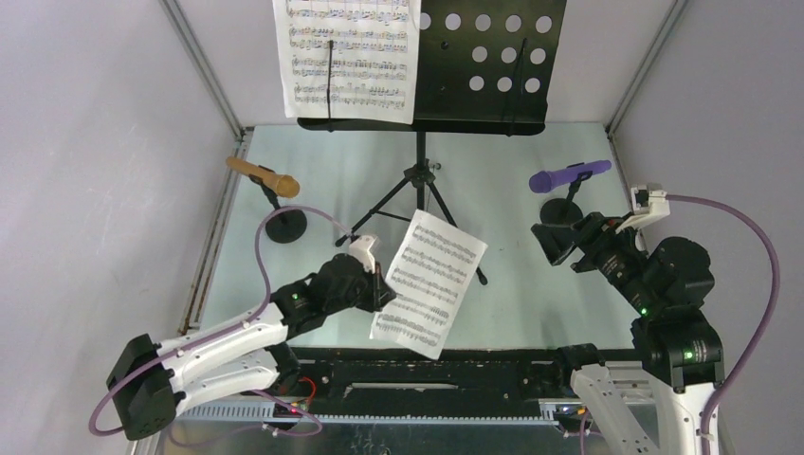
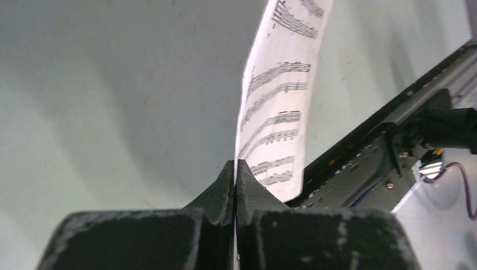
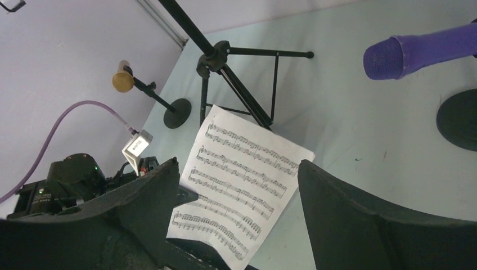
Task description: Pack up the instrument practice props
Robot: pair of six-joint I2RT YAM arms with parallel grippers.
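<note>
Over by the left edge of the surface (image 1: 512, 180), toward the far corner, a tan microphone (image 1: 264, 176) sits tilted in the left holder (image 1: 285, 226), whose round black base rests flat.

Nearer the front, the left end effector (image 1: 384, 289) is pinched tight on the edge of a loose page (image 1: 431, 282) of sheet music. In the left wrist view its two pads meet with only the paper between them. The page stands slanted in the air over the near middle of the surface, its lower corner above the black rail (image 1: 427, 365) that runs along the near edge.

At the middle of the far edge stands the black perforated music rack (image 1: 493, 57) on its tripod legs. A second page (image 1: 346, 57) leans on the left half of its shelf; the right half shows bare holes.

Toward the right edge, the purple microphone (image 1: 567, 176) lies nearly level in the right holder (image 1: 561, 210), head pointing left.

Just in front of that base hangs the right end effector (image 1: 552, 242), spread wide with nothing in its grip. From its wrist camera the loose page and the tripod show between the two fingers.
</note>
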